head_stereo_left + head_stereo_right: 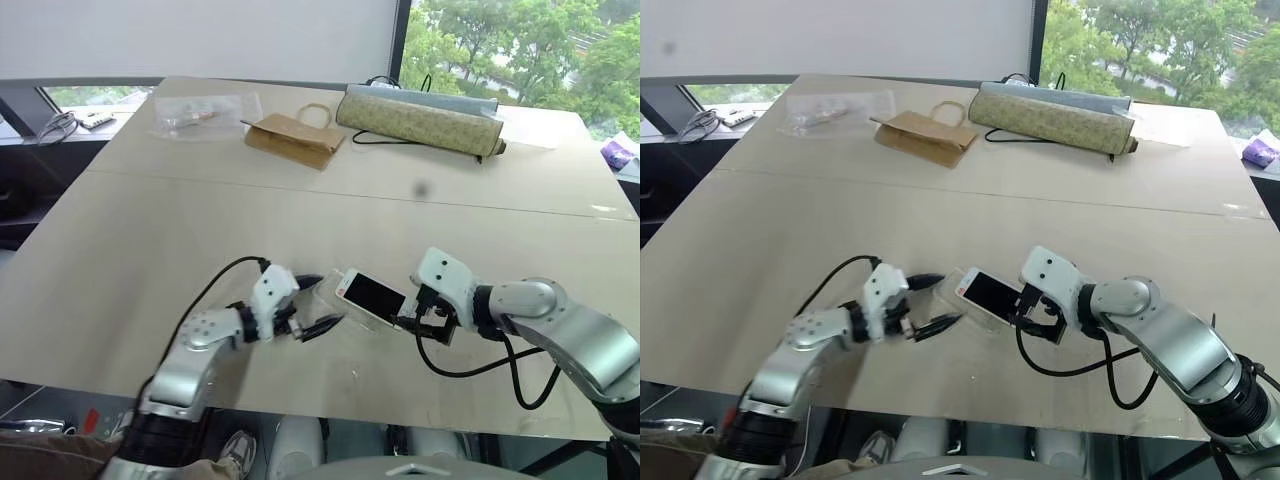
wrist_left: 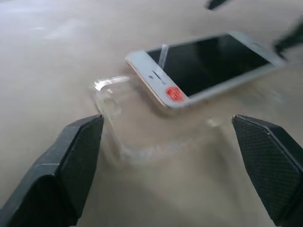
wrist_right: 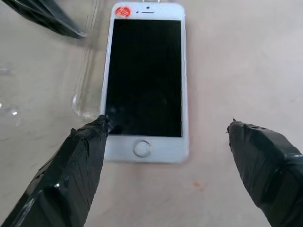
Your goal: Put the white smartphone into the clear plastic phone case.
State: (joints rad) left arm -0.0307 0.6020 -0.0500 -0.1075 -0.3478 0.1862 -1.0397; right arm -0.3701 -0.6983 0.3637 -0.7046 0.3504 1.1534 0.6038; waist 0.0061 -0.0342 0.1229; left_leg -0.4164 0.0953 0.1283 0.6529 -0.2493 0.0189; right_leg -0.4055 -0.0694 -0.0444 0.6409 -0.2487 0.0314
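Left gripper [image 1: 312, 303]: fingers spread wide, empty, at near table [image 1: 120, 260] edge. Clear plastic phone case [image 2: 142, 127]: just ahead of its fingertips, flat on table. White smartphone [image 1: 372, 297]: screen up, between grippers, one end over case. Right gripper [image 1: 412, 314]: fingers spread, at phone's other end; one finger [image 3: 80, 161] beside its corner.

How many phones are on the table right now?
1. The white smartphone lies screen-up near the table's front edge, between the two grippers, partly over the clear plastic phone case. The far bags could hide others.
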